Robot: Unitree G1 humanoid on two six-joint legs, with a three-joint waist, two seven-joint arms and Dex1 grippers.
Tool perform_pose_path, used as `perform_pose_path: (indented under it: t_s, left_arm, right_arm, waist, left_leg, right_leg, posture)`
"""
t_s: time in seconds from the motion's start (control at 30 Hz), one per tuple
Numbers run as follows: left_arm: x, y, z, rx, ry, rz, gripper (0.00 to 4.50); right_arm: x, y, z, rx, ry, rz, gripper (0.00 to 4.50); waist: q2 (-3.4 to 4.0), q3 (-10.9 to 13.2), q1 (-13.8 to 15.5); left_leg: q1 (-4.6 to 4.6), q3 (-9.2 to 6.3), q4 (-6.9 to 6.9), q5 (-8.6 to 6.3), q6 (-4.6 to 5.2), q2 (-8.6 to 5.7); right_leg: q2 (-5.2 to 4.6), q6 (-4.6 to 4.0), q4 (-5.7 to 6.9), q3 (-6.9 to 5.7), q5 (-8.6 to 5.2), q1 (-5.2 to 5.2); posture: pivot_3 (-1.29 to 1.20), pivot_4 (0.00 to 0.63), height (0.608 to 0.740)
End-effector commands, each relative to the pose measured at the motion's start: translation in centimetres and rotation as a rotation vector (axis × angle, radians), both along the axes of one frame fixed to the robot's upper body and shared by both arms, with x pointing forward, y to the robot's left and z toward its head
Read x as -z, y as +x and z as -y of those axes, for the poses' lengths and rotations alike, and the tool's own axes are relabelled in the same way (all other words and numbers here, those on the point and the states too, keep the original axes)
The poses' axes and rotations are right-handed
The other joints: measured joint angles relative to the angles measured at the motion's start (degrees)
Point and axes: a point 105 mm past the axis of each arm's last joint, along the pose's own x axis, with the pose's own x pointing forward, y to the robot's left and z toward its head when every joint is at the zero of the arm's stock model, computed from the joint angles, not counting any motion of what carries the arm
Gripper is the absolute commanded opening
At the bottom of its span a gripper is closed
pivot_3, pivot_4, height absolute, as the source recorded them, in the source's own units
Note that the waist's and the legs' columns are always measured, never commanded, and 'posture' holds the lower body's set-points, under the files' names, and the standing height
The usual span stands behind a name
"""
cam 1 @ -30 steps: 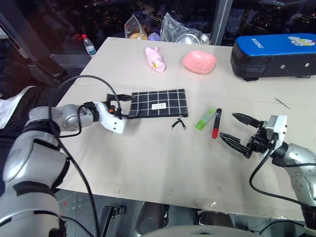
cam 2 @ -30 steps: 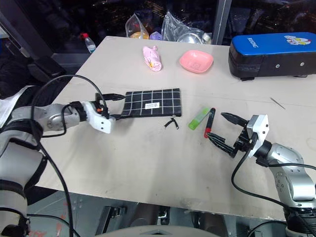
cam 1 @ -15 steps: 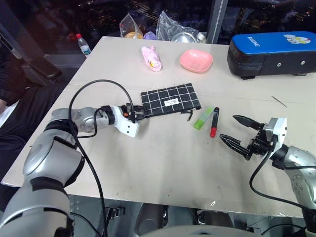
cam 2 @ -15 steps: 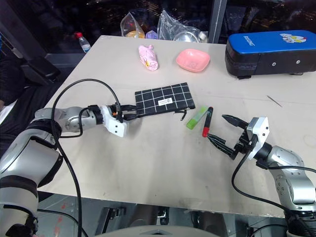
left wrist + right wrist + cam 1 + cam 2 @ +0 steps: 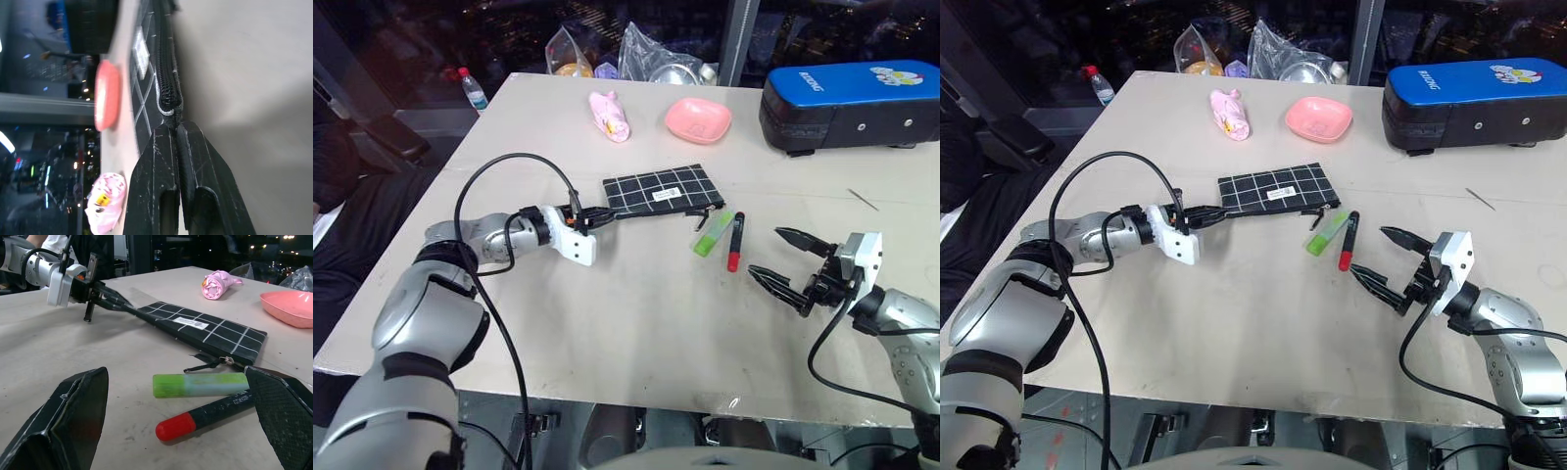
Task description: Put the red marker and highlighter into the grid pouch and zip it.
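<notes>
The grid pouch lies flat in the middle of the table, black with white lines and a small white label. My left gripper is shut on its left end, and the left wrist view shows the fingers pinching the corner by the zipper teeth. The light-green highlighter and the red marker lie side by side just right of the pouch, close to its zipper pull. My right gripper stands open right of the red marker, holding nothing, with the highlighter and marker before its fingers.
A big blue-and-black case sits at the back right. A pink dish, a pink soft item and plastic bags line the far edge. A water bottle stands beyond the table's left corner.
My left gripper went from open to shut on the pouch's left end and pulled it right, closer to the highlighter and marker. The right gripper stayed put.
</notes>
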Motion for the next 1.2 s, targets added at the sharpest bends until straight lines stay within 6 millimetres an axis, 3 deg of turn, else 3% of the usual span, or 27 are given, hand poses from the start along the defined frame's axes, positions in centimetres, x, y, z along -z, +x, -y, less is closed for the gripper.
perform_pose_path:
  t_s: [0.03,0.23,0.33,0.57,0.7,0.93,1.03,1.2]
  left_arm:
    - [-2.4,0.5,0.0,-0.030,-0.157,0.010,0.05]
    - [-3.2,0.4,0.5,-0.027,-0.309,-0.071,0.05]
    - [-3.2,-0.2,1.3,0.003,-0.376,-0.124,0.05]
    - [-3.0,-2.0,2.7,0.029,-0.455,-0.208,0.05]
    - [-2.8,-2.8,3.1,0.015,-0.476,-0.238,0.05]
    - [-1.9,-4.1,3.6,0.008,-0.475,-0.272,0.05]
    - [-1.7,-4.1,3.4,-0.005,-0.472,-0.275,0.00]
    - [-1.5,-4.0,3.2,-0.015,-0.469,-0.275,0.00]
  right_arm:
    - [-1.3,0.0,-0.8,-0.003,0.015,0.052,4.50]
    - [-0.9,1.8,-1.9,0.085,-0.024,0.039,4.50]
    - [-0.4,3.7,-2.6,0.192,-0.028,0.002,4.50]
    - [1.1,7.1,-3.4,0.396,0.096,-0.237,4.50]
    - [0.0,8.6,-3.5,0.440,0.236,-0.304,4.50]
    - [-1.0,9.5,-3.6,0.407,0.219,-0.280,4.50]
    - [-1.0,9.6,-3.7,0.397,0.205,-0.274,3.36]
    - [-0.9,9.6,-3.7,0.387,0.173,-0.255,1.04]
  waist:
    - [0.00,0.0,-0.5]
    - [-0.01,0.0,-1.3]
    - [-0.02,0.0,-1.6]
    - [-0.02,0.0,-2.1]
    - [-0.02,0.0,-2.2]
    - [-0.01,0.0,-2.3]
    - [-0.01,0.0,-2.3]
    - [-0.01,0.0,-2.3]
  left_leg:
    - [0.00,0.00,0.00,0.00,0.00,-0.01]
    - [0.02,0.00,0.04,0.01,-0.02,0.05]
    - [0.02,-0.01,0.11,0.01,-0.03,0.04]
    - [0.01,-0.31,0.13,0.05,-0.11,0.05]
    - [0.01,-0.32,0.11,0.06,-0.12,0.04]
    - [0.01,-0.33,0.08,0.06,-0.11,0.04]
    - [0.01,-0.32,0.07,0.06,-0.11,0.03]
    - [0.01,-0.31,0.05,0.06,-0.11,0.03]
  right_leg:
    - [0.00,0.00,0.00,-0.01,0.00,0.00]
    - [-0.01,0.01,0.19,0.00,-0.01,-0.06]
    - [-0.04,0.13,0.50,0.03,-0.09,-0.14]
    - [-0.04,0.13,0.69,0.08,-0.10,-0.24]
    - [-0.02,0.13,0.72,0.11,-0.10,-0.25]
    - [-0.03,0.13,0.70,0.12,-0.10,-0.26]
    - [-0.03,0.13,0.70,0.12,-0.10,-0.27]
    - [-0.03,0.13,0.70,0.13,-0.10,-0.28]
  posture:
    - [0.00,0.150,0.688]
    - [0.00,0.150,0.688]
    - [0.00,0.150,0.688]
    - [0.00,0.150,0.688]
    - [0.00,0.150,0.688]
    - [0.00,0.150,0.688]
    - [0.00,0.150,0.688]
    - [0.00,0.150,0.688]
